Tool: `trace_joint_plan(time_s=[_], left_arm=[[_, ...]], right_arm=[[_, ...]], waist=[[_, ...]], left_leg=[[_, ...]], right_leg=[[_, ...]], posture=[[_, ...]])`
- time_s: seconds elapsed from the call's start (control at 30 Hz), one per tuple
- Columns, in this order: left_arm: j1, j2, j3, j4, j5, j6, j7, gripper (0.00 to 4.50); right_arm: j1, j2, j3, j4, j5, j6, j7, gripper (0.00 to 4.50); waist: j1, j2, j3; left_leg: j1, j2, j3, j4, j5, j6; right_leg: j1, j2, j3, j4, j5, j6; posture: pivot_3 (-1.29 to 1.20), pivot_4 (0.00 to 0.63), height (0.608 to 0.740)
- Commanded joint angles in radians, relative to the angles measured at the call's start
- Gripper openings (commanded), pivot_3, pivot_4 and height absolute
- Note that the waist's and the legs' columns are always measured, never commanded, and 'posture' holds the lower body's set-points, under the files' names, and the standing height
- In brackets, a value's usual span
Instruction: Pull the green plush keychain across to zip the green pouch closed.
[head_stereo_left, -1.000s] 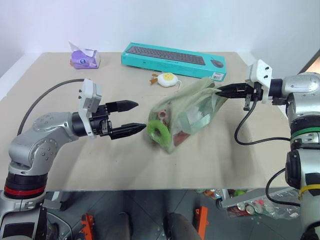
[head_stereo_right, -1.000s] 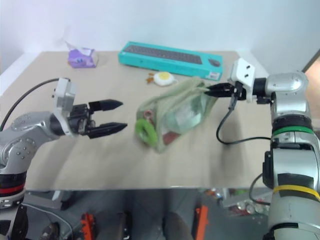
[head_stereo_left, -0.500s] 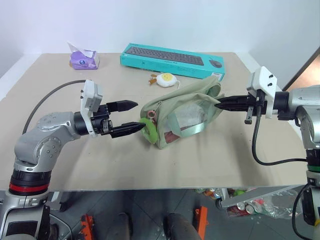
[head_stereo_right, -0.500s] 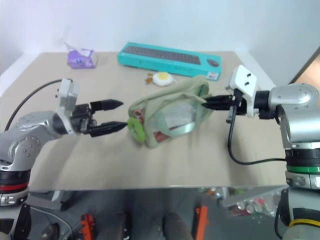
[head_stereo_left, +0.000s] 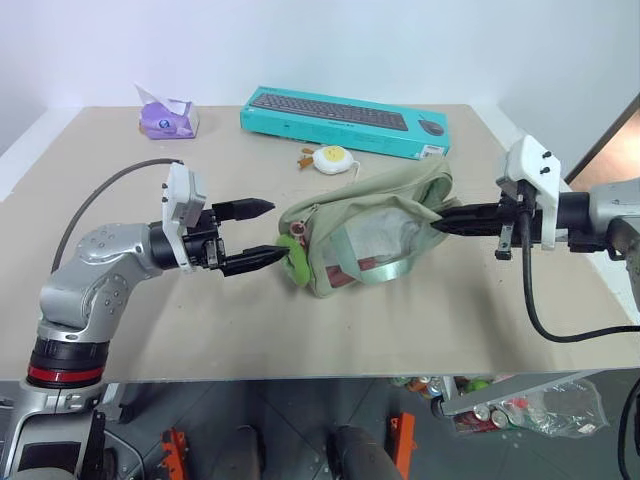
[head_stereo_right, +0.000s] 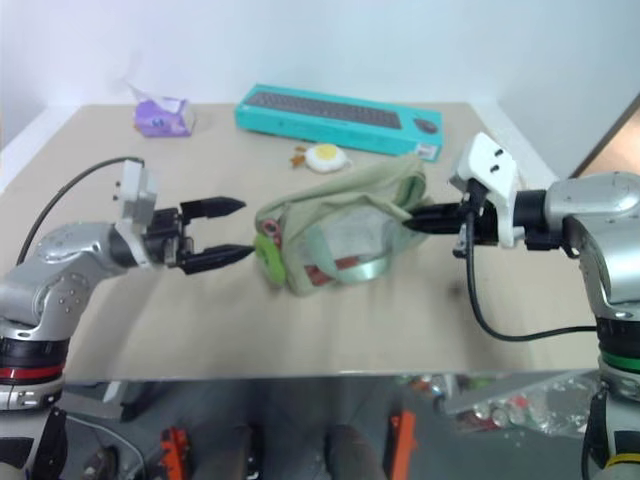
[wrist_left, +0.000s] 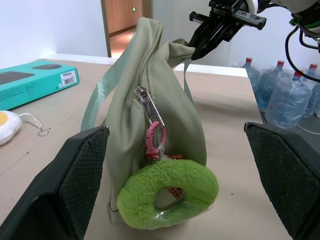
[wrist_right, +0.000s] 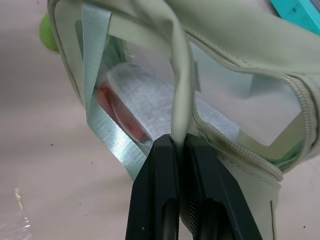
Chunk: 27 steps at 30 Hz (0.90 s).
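The green pouch (head_stereo_left: 372, 232) lies on the table, stretched between my two grippers, its zipper (wrist_left: 146, 102) running along the top. The green plush keychain (wrist_left: 167, 192), a fuzzy lime ring on a pink clasp (wrist_left: 154, 137), hangs at the pouch's left end (head_stereo_left: 296, 256). My left gripper (head_stereo_left: 264, 233) is open and level, its fingertips just short of the keychain and touching nothing. At the pouch's right end, my right gripper (head_stereo_left: 441, 222) is shut on the fabric edge beside the zipper and holds that end up.
A teal keyboard box (head_stereo_left: 345, 118) lies along the table's far edge. A yellow-and-white egg trinket (head_stereo_left: 332, 158) sits in front of it, and a purple tissue pack (head_stereo_left: 168, 118) at the far left. Water bottles (wrist_left: 291, 95) stand beyond the table.
My right gripper has drawn the pouch's right end back toward me, so the pouch has stretched out and settled lower. The keychain end now sits at my left gripper's fingertips. The left gripper has stayed put.
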Motion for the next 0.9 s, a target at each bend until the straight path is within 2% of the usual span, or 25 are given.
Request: trace_joint_plan(time_s=[0.03, 0.37, 0.53, 0.67, 0.8, 0.9], left_arm=[[-0.029, -0.003, 0.008, -0.013, -0.002, -0.01, 0.004, 4.5], [-0.04, -0.008, 0.005, -0.004, -0.006, -0.001, 0.004, 4.5], [-0.041, -0.011, 0.001, -0.003, -0.004, -0.001, 0.004, 4.5], [-0.038, -0.012, -0.004, -0.013, -0.008, 0.004, 0.004, 4.5], [-0.039, -0.009, -0.005, -0.012, -0.009, 0.006, 0.003, 4.5], [-0.034, -0.009, -0.006, -0.019, -0.012, 0.009, 0.007, 4.5]], right_arm=[[-0.022, -0.038, -0.036, -0.033, 0.043, 0.014, 0.005, 0.17], [-0.045, -0.06, -0.05, -0.029, 0.105, 0.053, -0.021, 0.17], [0.029, -0.021, -0.039, -0.023, 0.073, -0.052, -0.057, 0.17], [0.035, 0.055, -0.031, 0.08, 0.011, -0.23, -0.106, 1.09], [0.009, 0.104, -0.036, 0.178, -0.029, -0.387, -0.116, 2.65], [-0.011, 0.112, -0.036, 0.263, -0.06, -0.485, -0.111, 3.66]], waist=[[0.0, 0.0, 0.0], [0.0, 0.0, 0.0], [0.0, 0.0, 0.0], [-0.001, -0.001, 0.0], [0.0, 0.0, 0.0], [0.001, 0.0, 0.0]], left_leg=[[0.0, 0.0, 0.0, 0.0, 0.0, 0.0], [0.0, 0.0, 0.0, 0.0, 0.0, 0.0], [0.0, 0.0, 0.0, 0.0, 0.0, 0.0], [0.0, 0.001, 0.0, 0.001, 0.0, 0.0], [0.0, 0.0, 0.0, 0.001, 0.0, 0.0], [-0.001, 0.0, 0.0, 0.001, 0.0, 0.0]], right_leg=[[0.0, 0.0, 0.0, 0.0, 0.0, 0.0], [0.0, 0.0, 0.0, 0.0, -0.002, 0.004], [0.0, 0.0, 0.0, 0.0, -0.003, 0.005], [0.0, 0.001, 0.0, 0.0, -0.003, 0.004], [0.0, 0.001, 0.001, 0.0, -0.002, 0.004], [0.0, 0.0, 0.001, 0.0, -0.002, 0.005]], posture=[[0.0, 0.15, 0.74], [0.0, 0.15, 0.74], [0.0, 0.15, 0.74], [0.0, 0.15, 0.74], [0.0, 0.15, 0.74], [0.0, 0.15, 0.74]])
